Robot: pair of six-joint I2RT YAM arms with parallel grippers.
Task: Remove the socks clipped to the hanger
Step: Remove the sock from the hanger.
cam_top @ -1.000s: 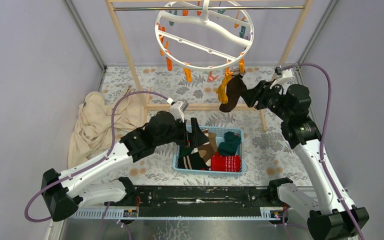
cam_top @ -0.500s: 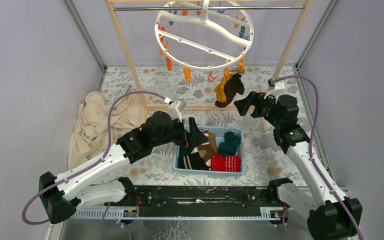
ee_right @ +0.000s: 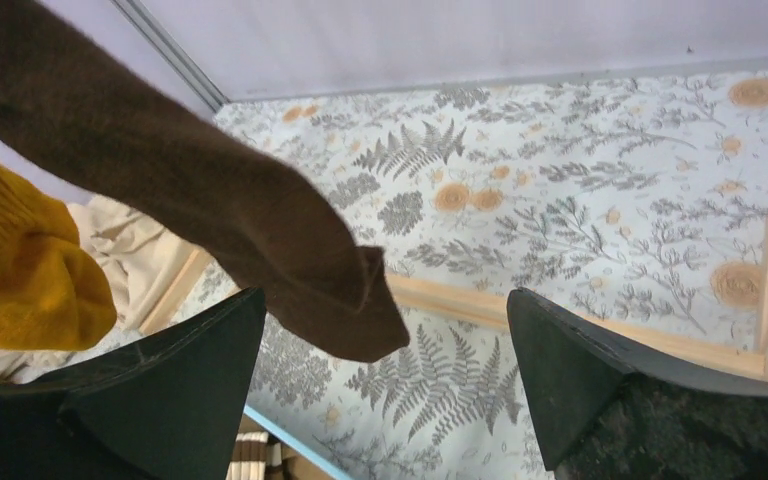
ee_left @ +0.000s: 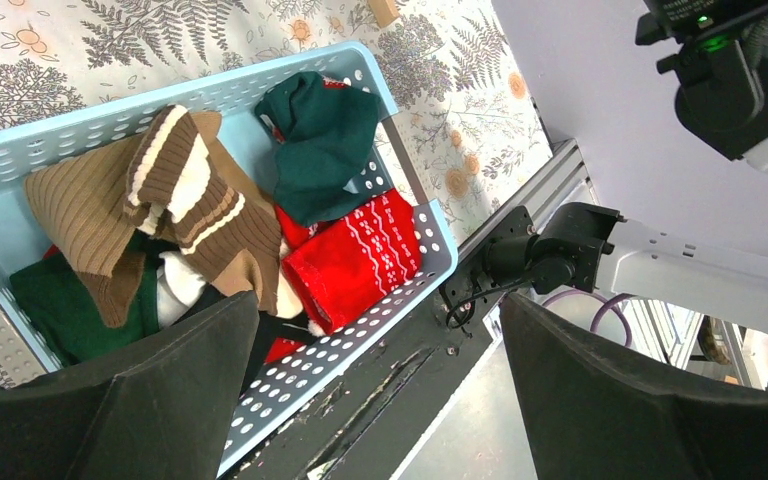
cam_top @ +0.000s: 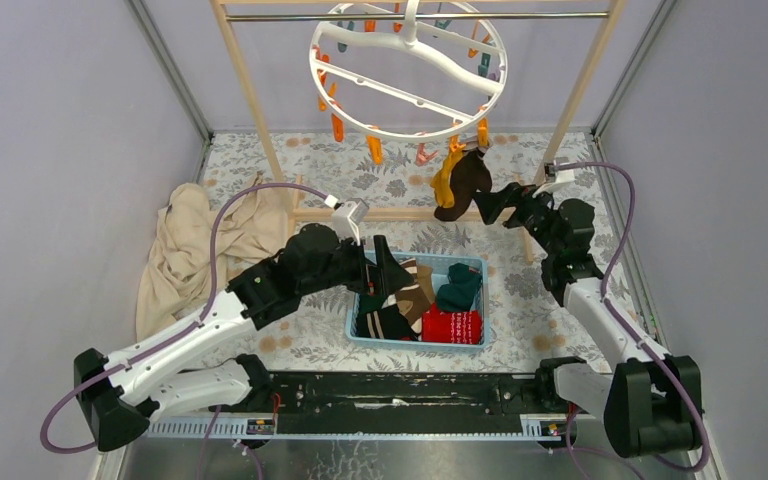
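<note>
The white ring hanger hangs from the wooden rack, with orange and teal clips dangling from it. A brown sock and a mustard sock hang clipped at its front right. My right gripper is open just right of the brown sock. In the right wrist view the brown sock droops with its toe just above the gap of the right gripper, and the mustard sock is at the left. My left gripper stands open and empty over the basket's left end.
A light blue basket on the floral mat holds a red patterned sock, a dark green sock and a brown striped sock. A beige cloth lies at the left. The rack's wooden base bar crosses behind the basket.
My right gripper has opened, let go of the brown sock, drawn back and down, then edged toward it again. The sock stays clipped. The left arm has barely shifted.
</note>
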